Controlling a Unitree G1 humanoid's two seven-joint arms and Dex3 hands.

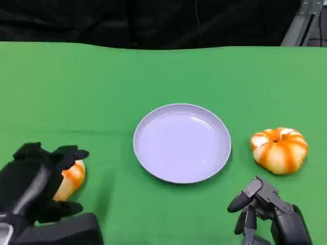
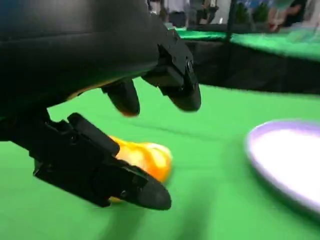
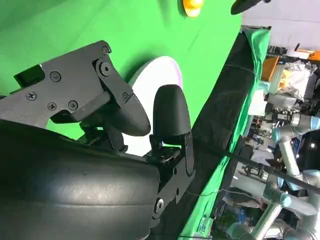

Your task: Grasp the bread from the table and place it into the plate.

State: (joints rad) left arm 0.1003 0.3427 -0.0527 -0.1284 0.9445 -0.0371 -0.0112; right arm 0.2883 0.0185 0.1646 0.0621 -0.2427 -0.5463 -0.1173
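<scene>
An orange-and-white bread (image 1: 73, 176) lies on the green table at the near left, between the spread fingers of my left hand (image 1: 38, 181). In the left wrist view the bread (image 2: 145, 157) sits beside the thumb, and the upper fingers (image 2: 180, 90) hover above it with a gap. The lilac plate (image 1: 181, 143) stands empty in the middle; its rim (image 2: 285, 160) shows to the hand's right. A second, pumpkin-shaped bread (image 1: 279, 149) lies right of the plate. My right hand (image 1: 261, 204) hangs just in front of it, nearly closed and holding nothing.
The green cloth (image 1: 76, 87) covers the whole table up to a dark back edge. In the right wrist view the plate (image 3: 152, 75) lies beyond my right hand (image 3: 115, 150), with the far bread (image 3: 192, 6) past it. Lab equipment stands off the table.
</scene>
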